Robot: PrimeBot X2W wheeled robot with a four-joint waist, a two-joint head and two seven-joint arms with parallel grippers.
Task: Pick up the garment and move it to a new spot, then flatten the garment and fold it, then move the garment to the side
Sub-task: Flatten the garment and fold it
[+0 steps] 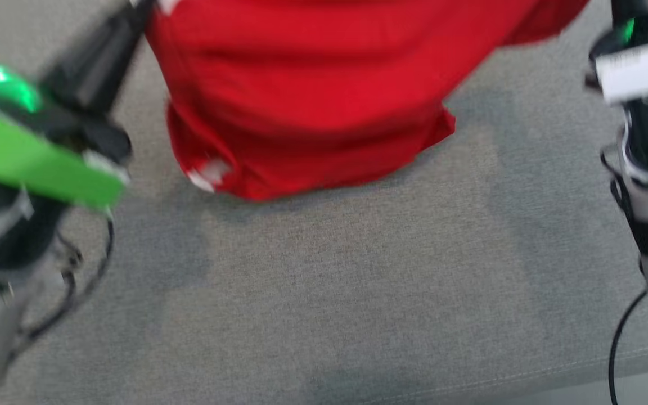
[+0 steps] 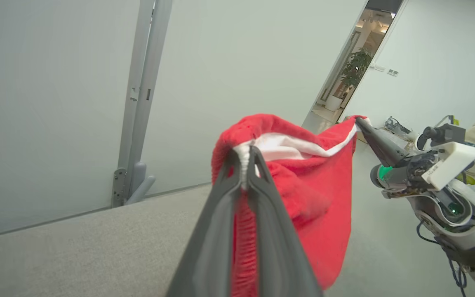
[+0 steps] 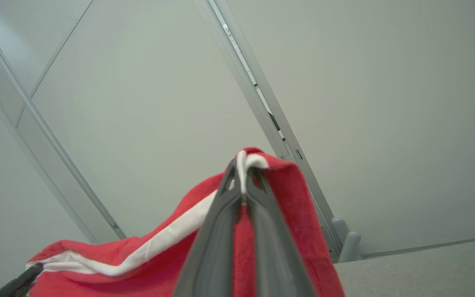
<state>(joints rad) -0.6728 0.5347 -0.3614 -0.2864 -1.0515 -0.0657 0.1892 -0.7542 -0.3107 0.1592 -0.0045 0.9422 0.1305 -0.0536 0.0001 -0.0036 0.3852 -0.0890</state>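
In the head view, a red fleecy garment (image 1: 313, 95) with white trim is seen hanging over a grey woven fabric surface (image 1: 324, 292). Its lower hem is low near that surface, but contact cannot be told through the blur. In the left wrist view, the left gripper (image 2: 243, 159) is clamped tight on the garment's white-edged rim, the far corner is pinched by the right gripper (image 2: 358, 121), and the cloth is slung between them. In the right wrist view, the right gripper's fingers (image 3: 217, 231) are pressed together on the white-trimmed edge, before a pale wall (image 3: 344, 82).
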